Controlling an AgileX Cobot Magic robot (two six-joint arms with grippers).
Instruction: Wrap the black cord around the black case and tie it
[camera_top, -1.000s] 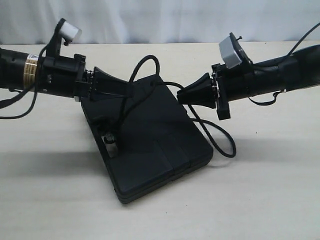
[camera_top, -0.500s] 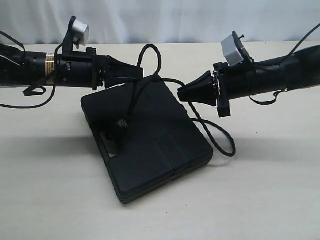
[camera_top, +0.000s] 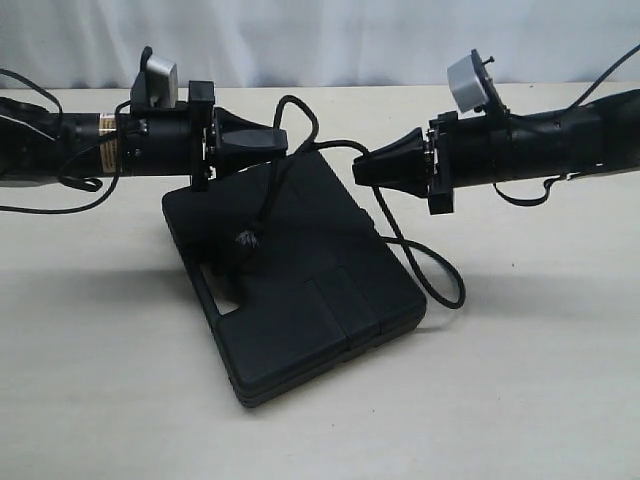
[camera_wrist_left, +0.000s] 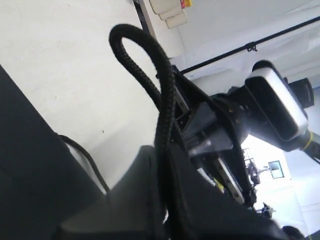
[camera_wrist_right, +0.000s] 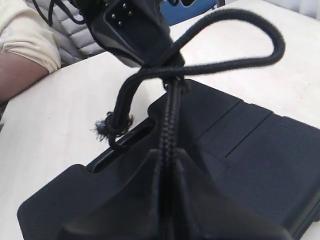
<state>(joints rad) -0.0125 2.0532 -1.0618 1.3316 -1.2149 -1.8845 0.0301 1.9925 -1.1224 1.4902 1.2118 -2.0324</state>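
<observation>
the left gripper (camera_top: 281, 143) and right gripper (camera_top: 358, 170), each clamped shut on the cord (camera_top: 268, 195), are held above the case (camera_top: 320, 300), with the frayed end hanging over it.

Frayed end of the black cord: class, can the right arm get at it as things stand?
Probably not yet: the right arm has its jaws shut on the black cord. The frayed end hangs unobstructed over the black case.

Pale beige tabletop (camera_top: 520, 400), white draped backdrop (camera_top: 330, 40) behind it, soft even light, faint shadows
</observation>
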